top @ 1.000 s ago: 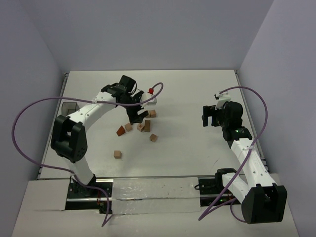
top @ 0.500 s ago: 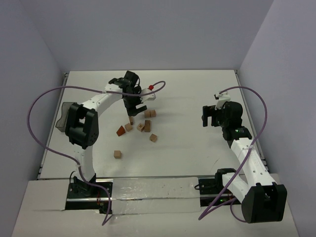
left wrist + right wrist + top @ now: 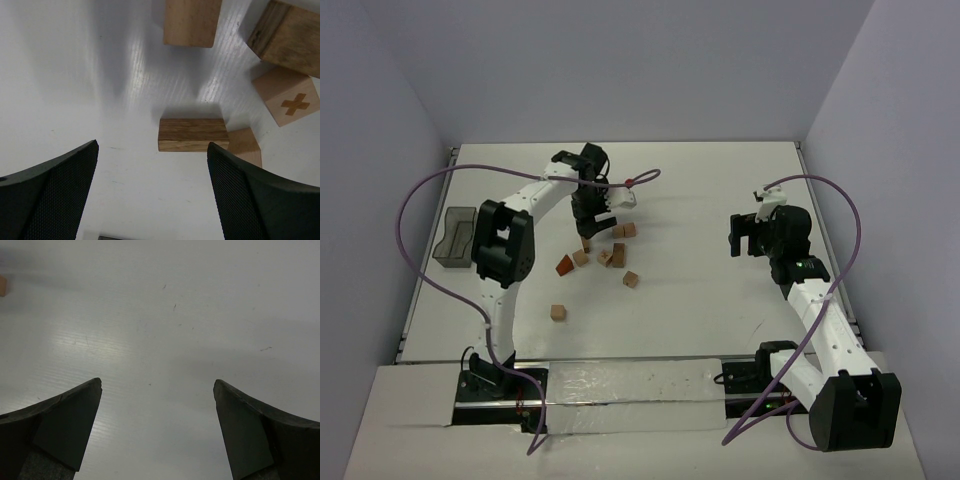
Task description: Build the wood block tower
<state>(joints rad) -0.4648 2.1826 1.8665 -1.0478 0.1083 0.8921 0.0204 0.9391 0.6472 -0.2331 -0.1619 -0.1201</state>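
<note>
So the blocks point(image 3: 606, 257) are all lying loose on the table point(image 3: 720, 180), in a small cluster left of centre, and nothing is stacked yet. The reddish-brown wedge point(image 3: 565, 266) sits at the left end of the cluster. One cube point(image 3: 557, 312) lies off by itself, nearer the arms.

The left gripper point(image 3: 152, 149) hangs over the far side of the cluster with its jaws spread wide, holding nothing. In its wrist view a wooden block point(image 3: 192, 134) lies flat on the table under the gap between the fingers, and a cross-marked cube point(image 3: 286, 102) sits near it.

The right gripper point(image 3: 157, 385) is well apart on the right. It's wide open too, over plain white table. A dark bin point(image 3: 452, 240) sits by the left edge.
</note>
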